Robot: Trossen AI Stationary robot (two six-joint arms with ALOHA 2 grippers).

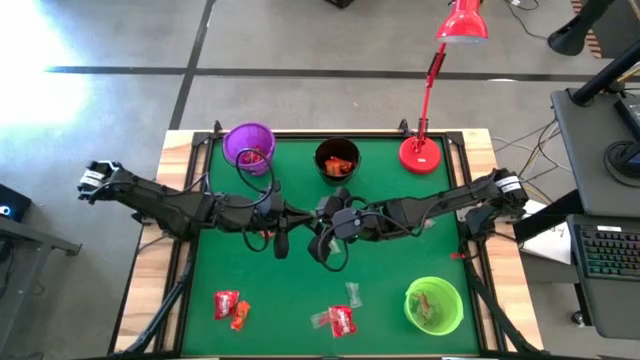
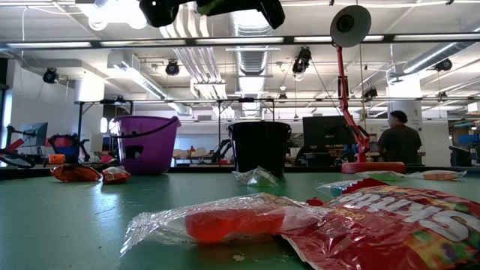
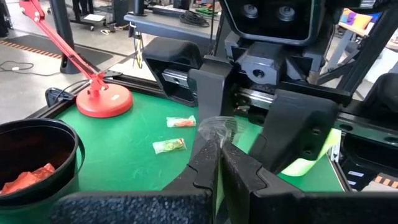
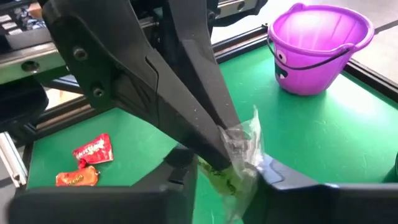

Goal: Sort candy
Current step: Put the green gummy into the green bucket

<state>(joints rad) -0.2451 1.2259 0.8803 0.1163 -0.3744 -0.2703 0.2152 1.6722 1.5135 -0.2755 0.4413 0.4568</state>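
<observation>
A clear greenish cellophane candy [image 4: 241, 163] is pinched above the table's middle by the left gripper [image 3: 217, 146], its fingers pressed together on the wrapper's crinkled end. The right gripper [image 4: 227, 171] is set around it, fingers apart. It is judged light, soft and slippery, best taken by a twisted end. Partial "Skittles" lettering is read on a red packet [image 2: 390, 225].

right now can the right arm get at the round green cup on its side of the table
Probably yes, once free: the green cup stands open on bare mat. But the right gripper and left gripper share a clear-wrapped greenish candy.
</observation>
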